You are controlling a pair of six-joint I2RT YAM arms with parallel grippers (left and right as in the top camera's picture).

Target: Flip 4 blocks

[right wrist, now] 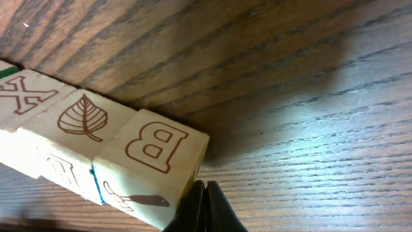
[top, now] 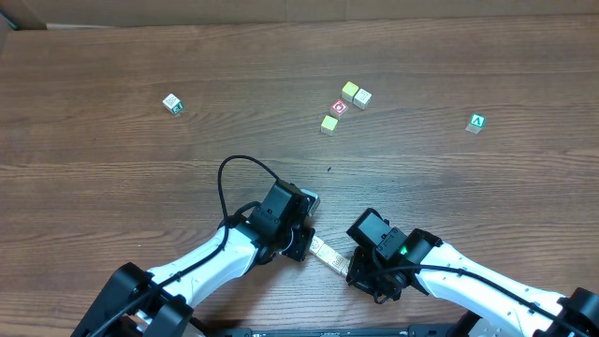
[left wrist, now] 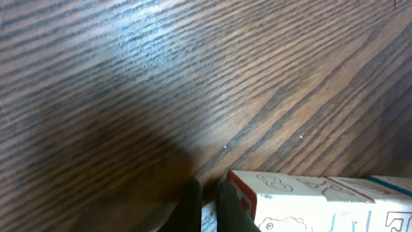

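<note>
Fingers (right wrist: 217, 216) of the right gripper (right wrist: 203, 194) and left gripper (left wrist: 209, 191) are sitting pressed together, empty, at either end of the row of blocks (top: 327, 252).
Only the right wrist view is showing X, leaf and B faces; overhead is blurring them, and the left wrist view is cutting the row off at its bottom edge.

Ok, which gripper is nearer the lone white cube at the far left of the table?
Left. The left gripper sits below and to the right of the white cube in the overhead view; the right gripper is further right and lower still.
</note>
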